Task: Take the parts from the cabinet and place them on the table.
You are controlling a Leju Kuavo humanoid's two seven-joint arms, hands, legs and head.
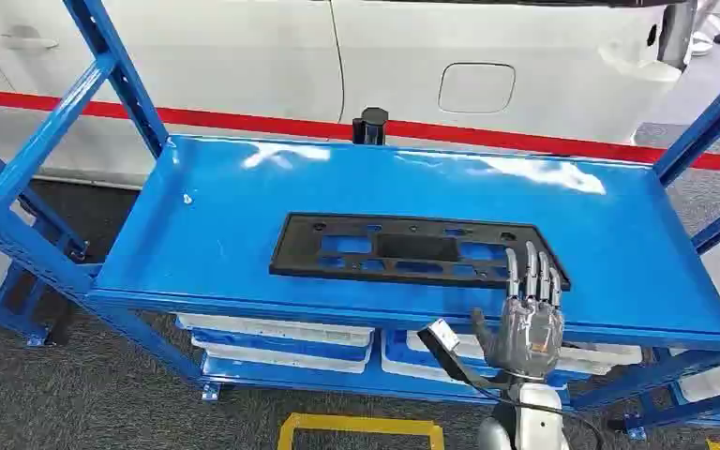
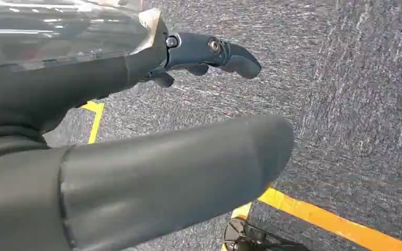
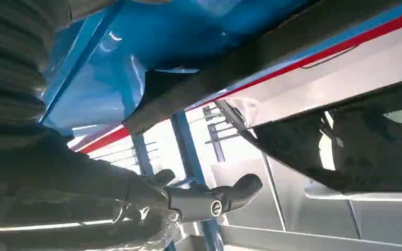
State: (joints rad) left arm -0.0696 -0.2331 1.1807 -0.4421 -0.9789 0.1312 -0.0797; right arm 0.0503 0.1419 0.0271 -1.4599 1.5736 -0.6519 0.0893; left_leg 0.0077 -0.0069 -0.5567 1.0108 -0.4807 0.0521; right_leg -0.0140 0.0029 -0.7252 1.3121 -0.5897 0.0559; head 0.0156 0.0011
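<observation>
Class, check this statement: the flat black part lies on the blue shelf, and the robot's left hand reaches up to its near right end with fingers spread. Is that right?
One thing is wrong: it is the right hand, not the left, that reaches up to the near right end of the flat black part on the blue shelf, fingers spread. The head view shows this. The left hand is over carpet floor.

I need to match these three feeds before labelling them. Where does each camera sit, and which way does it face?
Head view: high on the body, facing down at the blue shelf and black part; right hand shows.
Left wrist view: behind the left hand, facing grey carpet.
Right wrist view: behind the right hand, facing the shelf.
Head and right wrist views share shelf and part.
</observation>
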